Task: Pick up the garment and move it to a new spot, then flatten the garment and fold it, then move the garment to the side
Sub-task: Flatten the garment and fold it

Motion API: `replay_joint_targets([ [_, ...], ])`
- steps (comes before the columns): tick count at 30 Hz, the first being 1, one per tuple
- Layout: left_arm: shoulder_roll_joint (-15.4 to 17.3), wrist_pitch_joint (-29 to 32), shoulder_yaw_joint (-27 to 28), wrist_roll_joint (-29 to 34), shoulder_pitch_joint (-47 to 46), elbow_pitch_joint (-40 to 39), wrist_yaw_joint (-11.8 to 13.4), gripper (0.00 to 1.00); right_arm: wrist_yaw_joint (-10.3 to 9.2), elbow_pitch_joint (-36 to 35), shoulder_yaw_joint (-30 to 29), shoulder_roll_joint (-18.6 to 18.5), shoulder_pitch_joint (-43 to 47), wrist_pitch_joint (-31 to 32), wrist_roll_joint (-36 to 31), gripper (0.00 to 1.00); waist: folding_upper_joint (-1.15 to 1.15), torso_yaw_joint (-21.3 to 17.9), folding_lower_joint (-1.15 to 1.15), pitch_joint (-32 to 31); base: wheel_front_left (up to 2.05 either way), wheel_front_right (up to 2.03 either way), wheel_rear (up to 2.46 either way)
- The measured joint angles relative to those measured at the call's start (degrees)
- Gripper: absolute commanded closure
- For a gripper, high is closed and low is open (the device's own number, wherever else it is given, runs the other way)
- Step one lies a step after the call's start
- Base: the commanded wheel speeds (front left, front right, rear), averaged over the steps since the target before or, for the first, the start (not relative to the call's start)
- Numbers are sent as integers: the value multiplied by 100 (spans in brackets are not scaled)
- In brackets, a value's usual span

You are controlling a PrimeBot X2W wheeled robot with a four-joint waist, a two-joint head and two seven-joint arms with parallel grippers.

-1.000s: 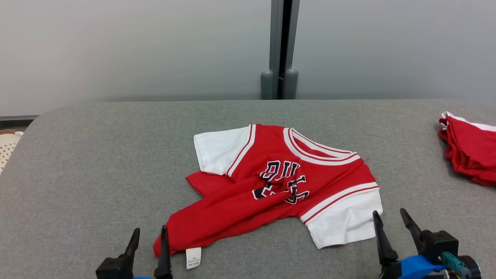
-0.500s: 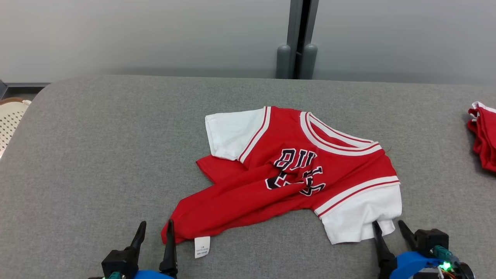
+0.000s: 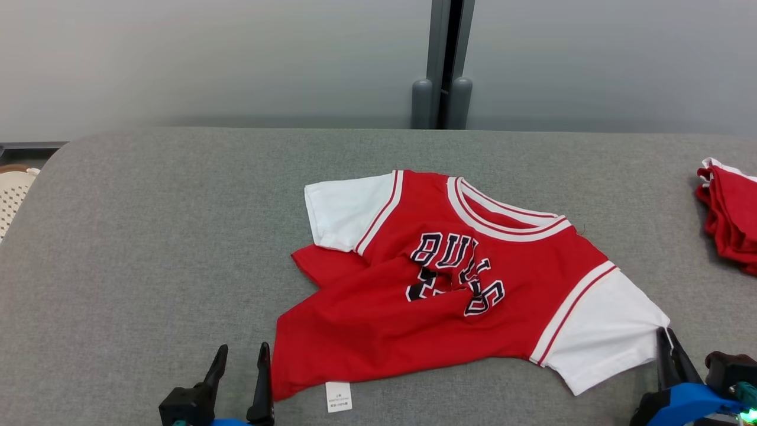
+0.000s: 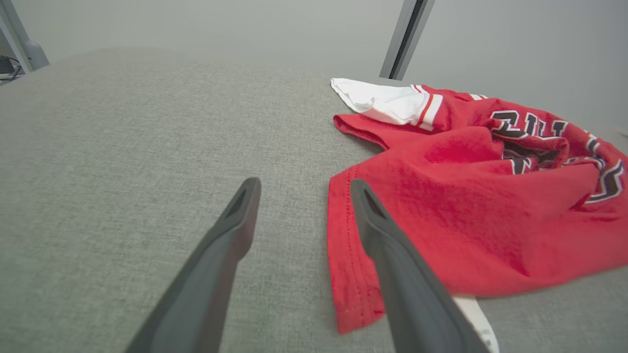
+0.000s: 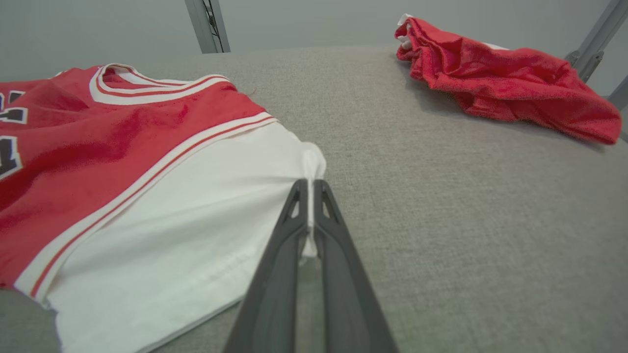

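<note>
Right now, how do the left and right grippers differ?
Jaws: left gripper open and empty; right gripper shut on the jersey. Place: left gripper at the red hem corner; right gripper pinching the white sleeve edge. Both sit low over the table, at the jersey's near side.

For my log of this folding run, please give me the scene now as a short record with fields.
surface: grey padded table
garment: red jersey with white sleeves, crumpled, lettering facing up
right gripper: shut on the edge of the jersey's white sleeve
left gripper: open, beside the jersey's hem corner, gripping nothing
other: red pile of clothes at the table's right side
</note>
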Motion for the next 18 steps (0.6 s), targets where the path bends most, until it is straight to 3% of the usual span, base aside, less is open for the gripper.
replay_joint_targets([
  [7,0,-1,-376,-62,126,109,-164,0,0,-238,-259,-12,231,0,-130,100,0,-35,0,-106,0,0,0],
  [18,1,-12,-760,-461,162,934,-286,0,0,-231,-96,35,247,0,-129,100,0,-165,-1,-62,0,0,0],
])
